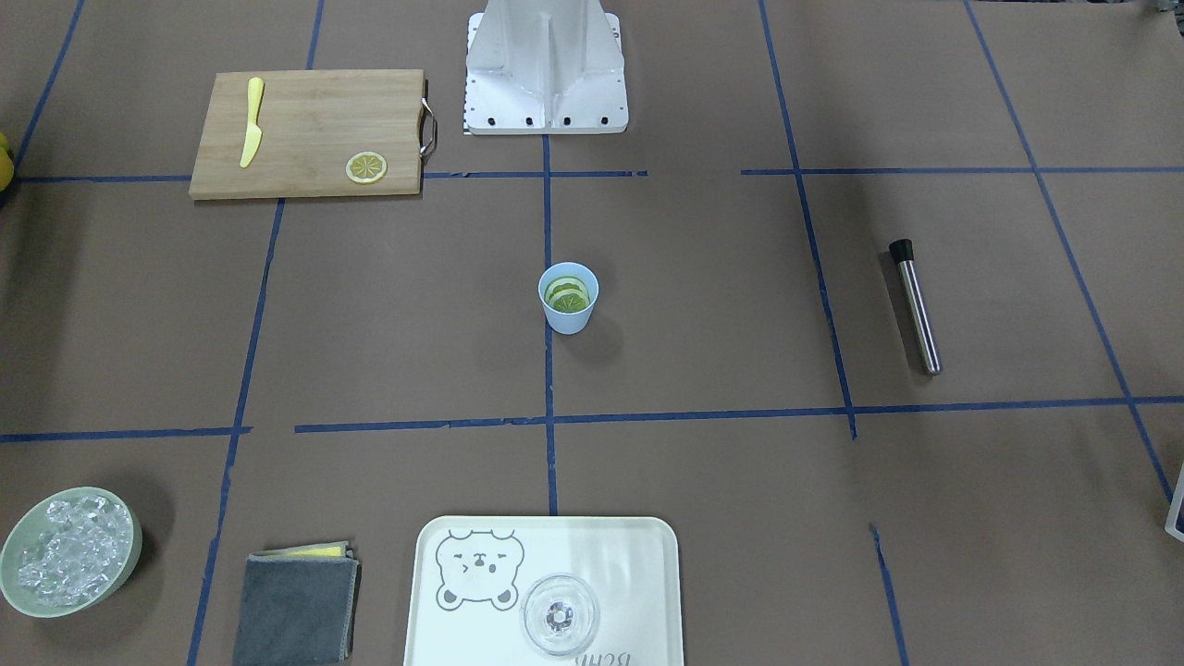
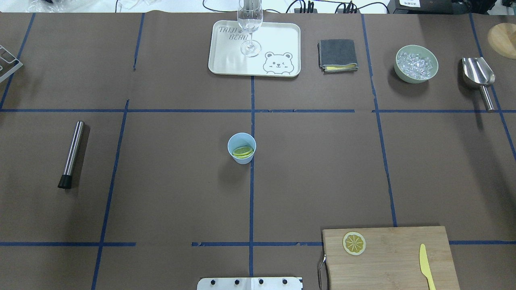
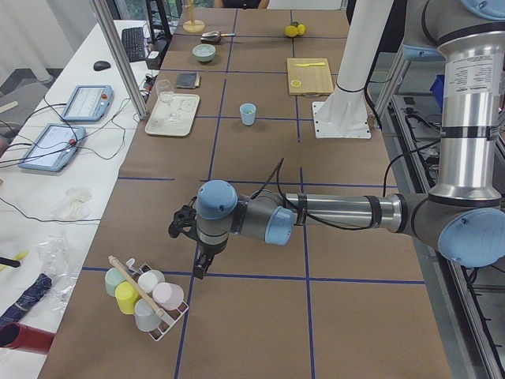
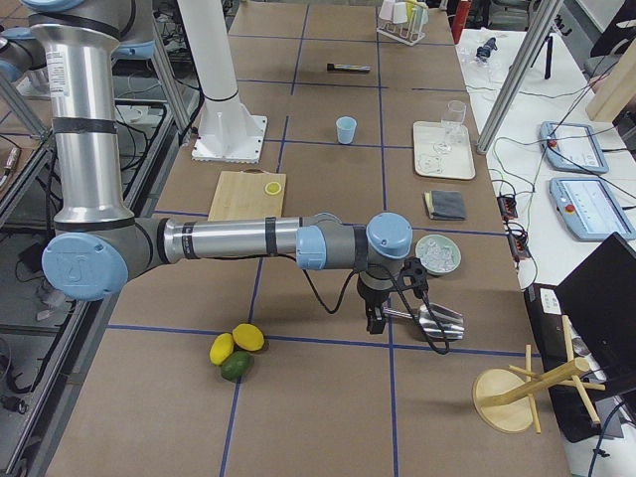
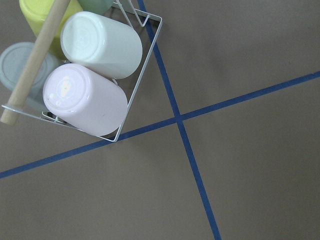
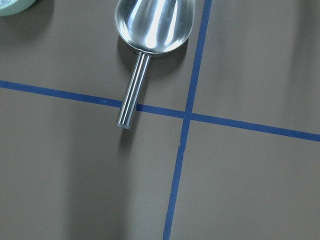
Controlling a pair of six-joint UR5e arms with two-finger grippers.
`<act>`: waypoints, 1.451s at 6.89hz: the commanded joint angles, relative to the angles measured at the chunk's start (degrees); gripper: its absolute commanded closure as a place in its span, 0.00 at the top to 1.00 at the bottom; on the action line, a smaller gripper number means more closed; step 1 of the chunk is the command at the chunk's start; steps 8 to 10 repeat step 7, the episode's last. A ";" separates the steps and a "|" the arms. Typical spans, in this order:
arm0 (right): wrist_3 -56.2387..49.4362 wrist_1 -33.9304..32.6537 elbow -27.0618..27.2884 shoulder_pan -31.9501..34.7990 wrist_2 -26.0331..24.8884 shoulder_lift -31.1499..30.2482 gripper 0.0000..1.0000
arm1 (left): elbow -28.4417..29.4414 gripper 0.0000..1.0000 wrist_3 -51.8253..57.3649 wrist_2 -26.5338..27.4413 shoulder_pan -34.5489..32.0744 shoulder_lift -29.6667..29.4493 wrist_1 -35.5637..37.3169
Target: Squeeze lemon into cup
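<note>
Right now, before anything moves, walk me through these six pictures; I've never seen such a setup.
These are two robot arms at a paper-covered table. Two pictures look down on the table's middle, one from behind the robot, one facing it; two look along it from either end; two come from wrist cameras. In the middle stands a light-blue cup with lime slices inside; a lemon slice lies on the cutting board with a yellow knife. Also there: a metal rod, a tray with a glass, a folded cloth, a bowl of ice. The left end effector hangs by a rack of cups, the right end effector by a metal scoop. I see nothing held; open or shut, I cannot tell.
</note>
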 commanded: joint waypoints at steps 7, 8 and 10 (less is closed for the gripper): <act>0.26 0.00 -0.05 -0.15 1.47 0.15 1.00 | -2.31 1.00 -6.25 -4.27 0.06 -3.48 16.82; 0.26 0.00 -0.05 -0.15 1.47 0.15 1.00 | -2.31 1.00 -6.25 -4.27 0.06 -3.48 16.82; 0.26 0.00 -0.05 -0.15 1.47 0.15 1.00 | -2.31 1.00 -6.25 -4.27 0.06 -3.48 16.82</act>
